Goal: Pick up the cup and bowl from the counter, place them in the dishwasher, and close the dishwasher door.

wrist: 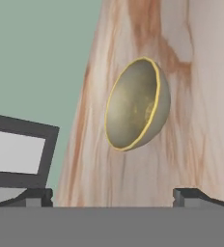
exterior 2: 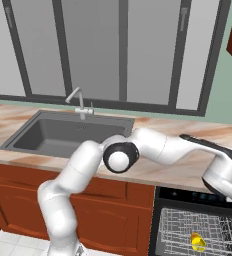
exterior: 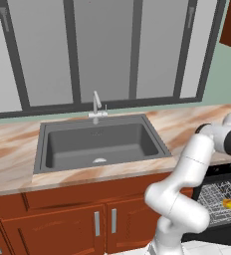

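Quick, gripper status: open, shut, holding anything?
Gripper: open and empty, fingers spread wide, with the bowl ahead on the counter, ungrasped.

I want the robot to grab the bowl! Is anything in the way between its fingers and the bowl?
No. In the hand view only bare marbled counter lies between the open gripper and the bowl.

A kitchen: sink (exterior: 100,144), marbled counter (exterior: 13,149), wooden cabinets (exterior: 62,219) (dishwasher (exterior 2: 200,225) too).
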{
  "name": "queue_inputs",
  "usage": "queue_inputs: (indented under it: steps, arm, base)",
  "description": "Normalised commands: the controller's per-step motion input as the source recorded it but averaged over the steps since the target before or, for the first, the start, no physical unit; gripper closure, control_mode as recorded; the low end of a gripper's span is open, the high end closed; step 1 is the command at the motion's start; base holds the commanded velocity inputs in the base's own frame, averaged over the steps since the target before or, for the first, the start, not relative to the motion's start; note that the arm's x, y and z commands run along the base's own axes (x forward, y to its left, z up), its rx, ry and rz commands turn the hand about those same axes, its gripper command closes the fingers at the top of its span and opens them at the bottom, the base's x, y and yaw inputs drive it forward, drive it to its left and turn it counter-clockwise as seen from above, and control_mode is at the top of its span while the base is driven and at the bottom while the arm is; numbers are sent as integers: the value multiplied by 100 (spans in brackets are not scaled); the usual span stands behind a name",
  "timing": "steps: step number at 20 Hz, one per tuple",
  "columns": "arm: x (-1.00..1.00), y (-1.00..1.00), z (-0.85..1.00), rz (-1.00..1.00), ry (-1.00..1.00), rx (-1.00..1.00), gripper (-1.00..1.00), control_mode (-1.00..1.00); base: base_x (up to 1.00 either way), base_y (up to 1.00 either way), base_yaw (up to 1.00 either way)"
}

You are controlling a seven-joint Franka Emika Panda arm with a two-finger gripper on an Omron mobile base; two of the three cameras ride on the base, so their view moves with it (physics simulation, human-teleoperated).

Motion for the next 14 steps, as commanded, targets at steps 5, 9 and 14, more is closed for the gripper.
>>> queue_inputs:
  steps: [5,9,14]
  arm:
    - [20,-50,-16,0,0,0,-100,-100]
    - [36,-45,-24,0,2,1,-100,-100]
    - [45,-36,-32,0,6,3,-100,-100]
  base:
    - [0,0,0]
    - [0,0,0]
    - [0,0,0]
